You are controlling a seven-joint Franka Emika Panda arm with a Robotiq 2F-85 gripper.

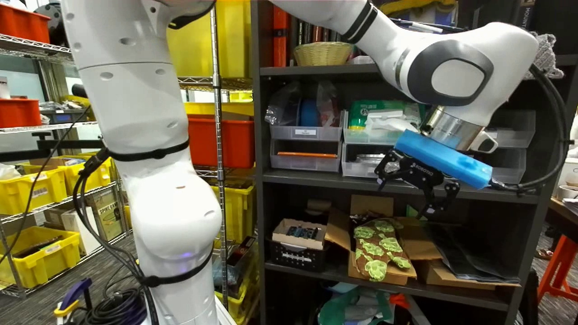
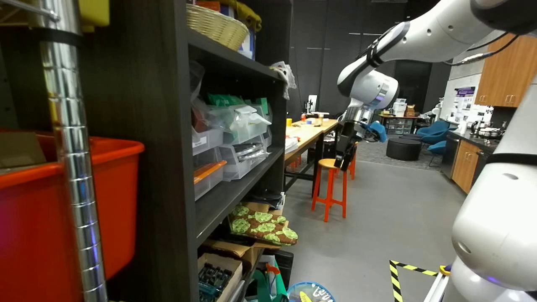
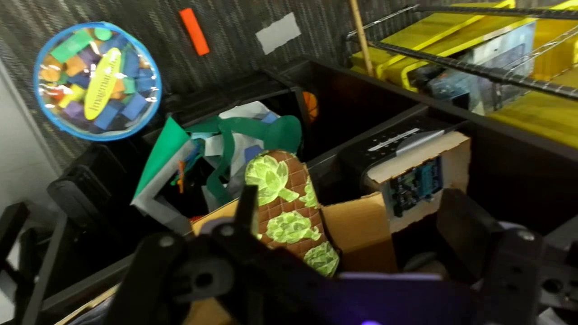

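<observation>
**Hanging tilted and spread wide, out in front of the shelf unit (image 1: 260,194)**

Begins at left beside a wire rack (image 1: 67,197) loaded with yellow bins (image 1: 31,192). Next rises, in the arm's white column (image 1: 176,212), nearly upright, leaning a little left toward the top and cut off by the frame. Shows a chromed pole (image 1: 218,126) just right of that column in this view, then meets the shelf unit's left upright.

Further right, on the lower shelf (image 1: 451,295), holds a tray of circuit boards (image 1: 301,231), then a flapped cardboard box (image 1: 338,230) with a brown-and-green quilted mitt (image 1: 378,246) lying in it, jutting past the shelf's front edge. Capped by the middle shelf (image 1: 316,179), with a gap above the quilted mitt.

Up and right of that, slopes down from the top edge through the forearm (image 1: 451,67) to the pincer (image 1: 403,198), pitched down and leftward, jaws parted wide, gripping nothing. In an exterior view, leaves air between pincer (image 2: 345,159) and shelf front, with grey floor (image 2: 377,201) stretching off to the right. Bounded at right by the right upright (image 1: 529,253).
</observation>
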